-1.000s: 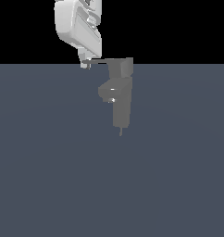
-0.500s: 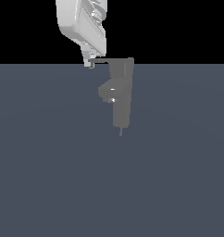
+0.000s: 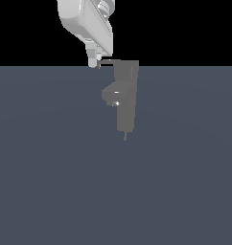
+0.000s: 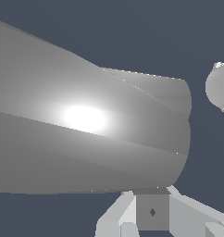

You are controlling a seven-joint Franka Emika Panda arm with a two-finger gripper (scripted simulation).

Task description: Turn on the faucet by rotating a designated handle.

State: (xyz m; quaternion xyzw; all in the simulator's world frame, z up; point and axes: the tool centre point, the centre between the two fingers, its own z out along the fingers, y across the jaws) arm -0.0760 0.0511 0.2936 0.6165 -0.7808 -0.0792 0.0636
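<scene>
In the exterior view the grey faucet (image 3: 126,103) stands upright at the centre, its stubby spout (image 3: 112,94) facing the exterior view's left. The handle (image 3: 107,61) is a thin bar that sticks out to the left from the top cap. My gripper (image 3: 94,62) hangs down from the white arm and its fingertips touch the free end of the handle. The fingers stand apart, with a grey part of the handle between them. In the wrist view a large grey faucet surface (image 4: 86,139) fills most of the picture, close to my fingers (image 4: 127,217).
The faucet stands on a flat dark blue-grey floor (image 3: 51,182) that runs in all directions. A small thin stub (image 3: 125,137) shows at the column's foot. A pale rounded part (image 4: 220,88) shows at the edge of the wrist view.
My gripper has shifted toward the exterior view's right, against the handle's tip. The visible bar of the handle looks a little shorter than before.
</scene>
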